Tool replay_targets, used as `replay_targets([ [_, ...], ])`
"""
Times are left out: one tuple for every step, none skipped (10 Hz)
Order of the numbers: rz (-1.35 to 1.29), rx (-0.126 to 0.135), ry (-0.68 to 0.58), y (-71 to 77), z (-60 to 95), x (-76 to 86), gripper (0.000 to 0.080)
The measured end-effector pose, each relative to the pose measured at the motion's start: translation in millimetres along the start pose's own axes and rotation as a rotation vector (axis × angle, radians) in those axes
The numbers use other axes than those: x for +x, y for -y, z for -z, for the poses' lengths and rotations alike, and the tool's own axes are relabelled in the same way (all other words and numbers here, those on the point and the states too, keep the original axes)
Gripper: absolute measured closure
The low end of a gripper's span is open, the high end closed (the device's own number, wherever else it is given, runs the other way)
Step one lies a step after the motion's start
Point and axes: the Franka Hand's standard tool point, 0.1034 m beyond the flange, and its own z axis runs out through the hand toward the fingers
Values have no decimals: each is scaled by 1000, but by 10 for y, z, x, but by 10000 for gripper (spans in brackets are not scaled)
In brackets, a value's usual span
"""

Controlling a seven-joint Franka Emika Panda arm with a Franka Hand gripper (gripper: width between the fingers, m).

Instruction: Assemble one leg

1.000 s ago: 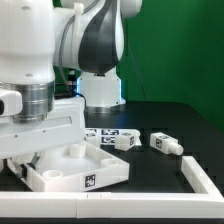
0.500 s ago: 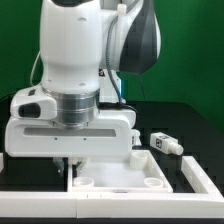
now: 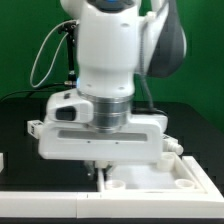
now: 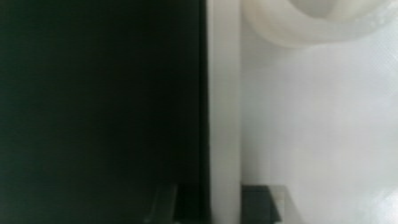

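At tabletop (image 3: pixel 185 180) rim: gripper (image 4: pixel 224 200) nearly closed, fingers pinching rim wall from both sides.

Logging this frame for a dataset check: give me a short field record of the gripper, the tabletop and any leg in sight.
gripper: low at the table, fingers either side of the tabletop's wall, seemingly closed on it
tabletop: flat on the table, toward the exterior view's right
visible corner holes: empty, no leg fitted
leg: lying beyond the tabletop, partly hidden by the gripper body, not held
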Motion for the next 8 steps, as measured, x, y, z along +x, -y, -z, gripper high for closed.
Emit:
replay_targets([
  [-45,-13,16,10,4,-2,738],
  [-44,-14,18,5,5,-4,738],
  [-41,-13,17,3,7,-5,727],
  [-41,-13,18,5,2,-7,727],
  [-42,-13,18,4,1,-8,548],
  [-35,-10,23,-1,13,-55,367],
  [-31,-1,38,-2,89,-225,367],
  [-31,13,48,43,191,-451,236],
])
